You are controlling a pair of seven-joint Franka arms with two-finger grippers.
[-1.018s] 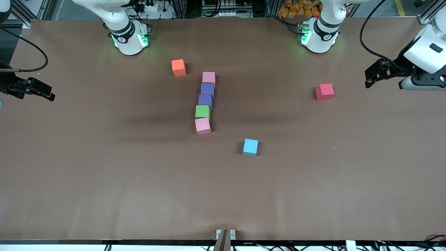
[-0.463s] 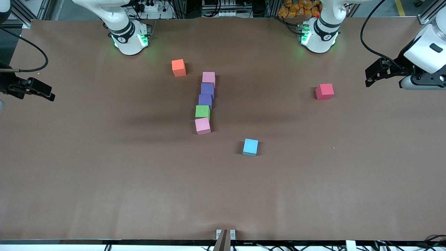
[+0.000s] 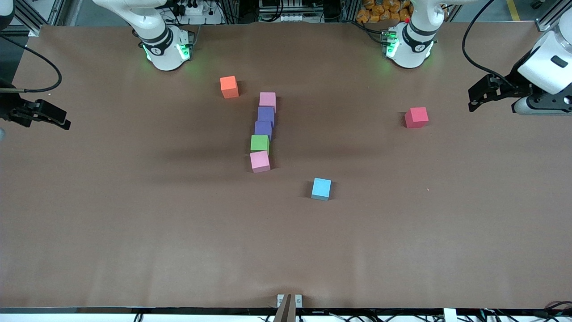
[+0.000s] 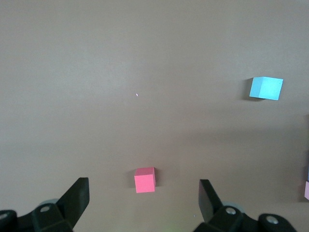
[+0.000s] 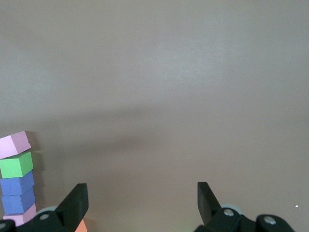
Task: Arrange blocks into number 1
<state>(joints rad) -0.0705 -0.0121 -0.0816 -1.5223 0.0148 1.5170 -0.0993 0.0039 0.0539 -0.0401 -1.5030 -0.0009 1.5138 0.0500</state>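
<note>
Nearest the front camera among the loose things, a light blue foam cube (image 3: 321, 188) sits alone on the brown paper-covered worktop (image 3: 134, 232), roughly mid-length and well clear of every edge. Just farther from the camera than it, and slightly toward the right arm's end, starts the column of small matte foam cubes: a pink foam cube (image 3: 260, 161) at the near end, then a green foam cube (image 3: 259, 143), two purple foam cubes (image 3: 263, 129) (image 3: 266, 114), and a second pink foam cube (image 3: 267, 100) closest to the robots' bases. They touch or nearly touch, but the line leans and steps sideways a little, and the near pink one is twisted. As a "1" it looks essentially done.

Farther still, an orange foam cube (image 3: 229, 86) lies near the base-end pink one, and a red foam cube (image 3: 416, 117) sits toward the left arm's end.

The left gripper (image 3: 479, 95) hangs over the worktop's edge at the left arm's end, its fingers spread wide and holding nothing; the right gripper (image 3: 56, 120) waits over the edge at the right arm's end, likewise wide and empty.

The risk from here, as I judge it, is tidying: nudging one light foam cube to straighten the line could shove its neighbours, since they press together. The nearby orange cube could also be mistaken for part of the figure.

No brand, label or writing can be read anywhere.
</note>
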